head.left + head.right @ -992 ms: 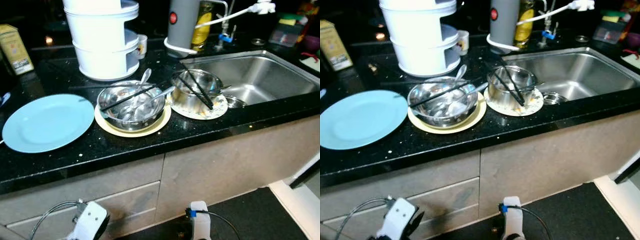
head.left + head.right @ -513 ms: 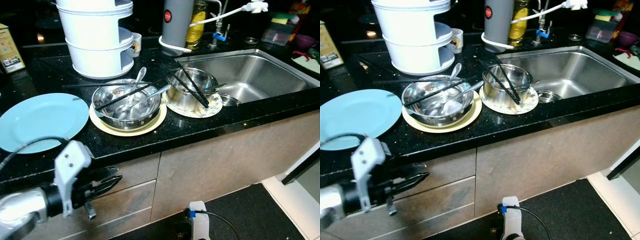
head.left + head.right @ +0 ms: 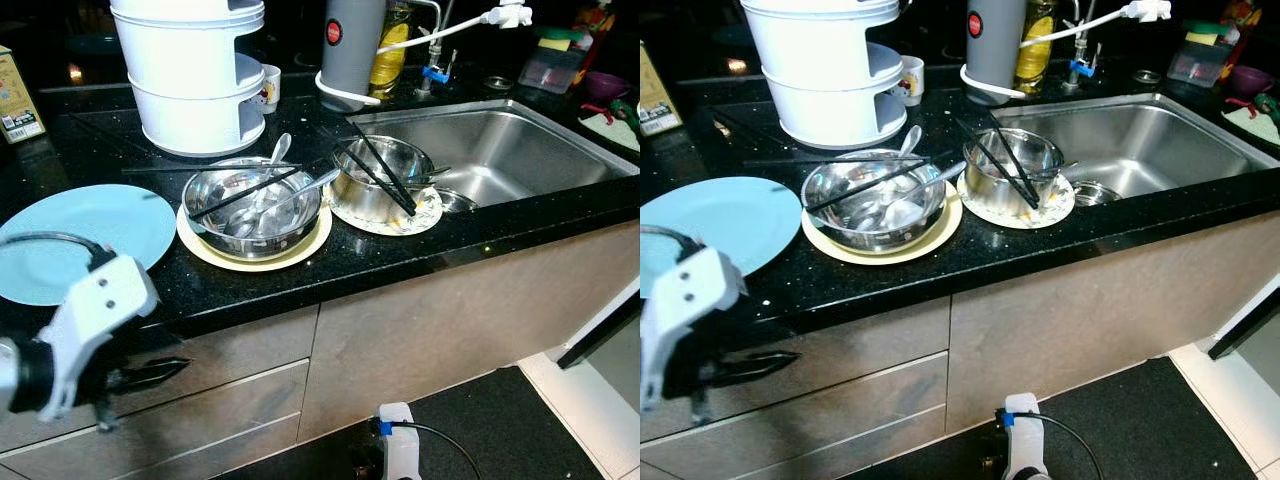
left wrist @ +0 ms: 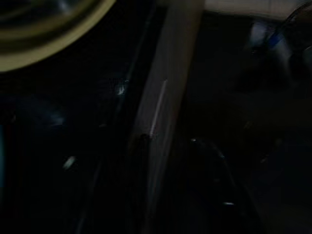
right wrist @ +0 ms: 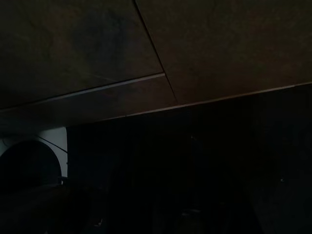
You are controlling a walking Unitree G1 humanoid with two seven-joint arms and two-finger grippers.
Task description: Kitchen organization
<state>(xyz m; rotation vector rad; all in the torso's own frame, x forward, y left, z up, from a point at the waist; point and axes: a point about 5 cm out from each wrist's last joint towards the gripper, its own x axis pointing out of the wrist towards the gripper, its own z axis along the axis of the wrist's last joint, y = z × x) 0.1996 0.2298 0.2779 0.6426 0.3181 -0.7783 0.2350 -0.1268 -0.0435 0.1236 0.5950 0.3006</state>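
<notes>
Left gripper, fingers together and empty, now raised at lower left before the drawers, below the blue plate; dishes untouched, organizing barely begun.

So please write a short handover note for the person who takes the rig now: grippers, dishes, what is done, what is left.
Left gripper: raised in front of the drawers, below the counter edge, holding nothing; fingers look nearly closed.
Right arm hangs idle.
On the counter: light blue plate; large steel bowl with spoons and chopsticks on a yellow plate; smaller steel bowl with chopsticks on a patterned plate beside the sink.
Done: nothing moved yet.
Left: all dishes.
</notes>
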